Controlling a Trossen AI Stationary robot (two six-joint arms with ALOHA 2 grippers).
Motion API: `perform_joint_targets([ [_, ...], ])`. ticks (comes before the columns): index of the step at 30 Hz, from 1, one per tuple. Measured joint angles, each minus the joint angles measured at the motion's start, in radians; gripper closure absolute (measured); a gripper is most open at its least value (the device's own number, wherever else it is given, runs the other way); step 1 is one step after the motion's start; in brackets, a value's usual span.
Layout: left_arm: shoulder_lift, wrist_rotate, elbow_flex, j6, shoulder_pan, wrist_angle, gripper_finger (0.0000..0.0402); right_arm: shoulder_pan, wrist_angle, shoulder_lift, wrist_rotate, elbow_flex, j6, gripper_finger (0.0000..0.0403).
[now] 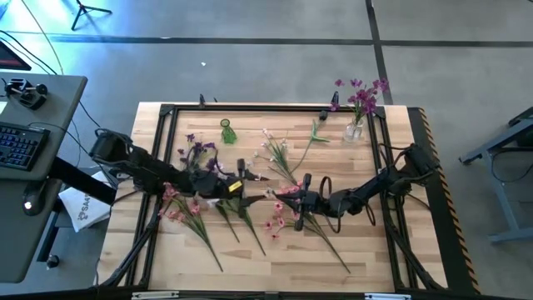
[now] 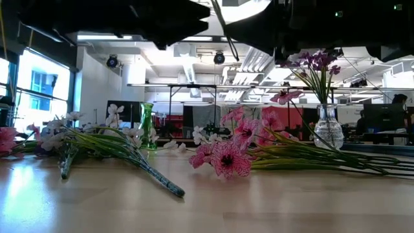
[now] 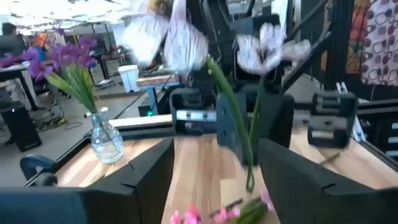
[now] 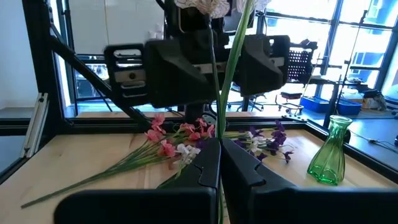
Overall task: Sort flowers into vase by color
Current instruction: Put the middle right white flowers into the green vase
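Observation:
A white flower sprig stands upright with my right gripper shut on its green stem, over the middle of the table. My left gripper faces it from the table's left, open; the stem shows just beyond its fingertips, touching neither. Pink sprigs, white sprigs and purple sprigs lie flat on the wooden table. A clear vase at the far right holds purple flowers. An empty green vase stands at the far side, left of the middle. My right gripper pinches the sprig's green stem between its two shut fingers. The fingers lie level, coming from the table's right, across the stem. The sprig stands nearly upright with its white blossoms on top; its lower end hangs clear of the table.
A black frame runs around the tabletop. More pink sprigs lie under the left arm. A desk with a keyboard stands left of the table. Bare wood shows along the near edge.

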Motion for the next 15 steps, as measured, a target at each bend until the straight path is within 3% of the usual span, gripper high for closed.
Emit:
perform_joint_targets([
  [8, 0.064, 0.010, 0.075, 0.018, -0.002, -0.002, 0.0189, 0.000, -0.001, 0.000, 0.000, 0.000, 0.003, 0.0403],
  [15, 0.068, 0.005, 0.086, 0.017, -0.003, -0.001, 0.0252, 0.000, -0.003, 0.000, 0.000, -0.001, 0.003, 0.0403],
])
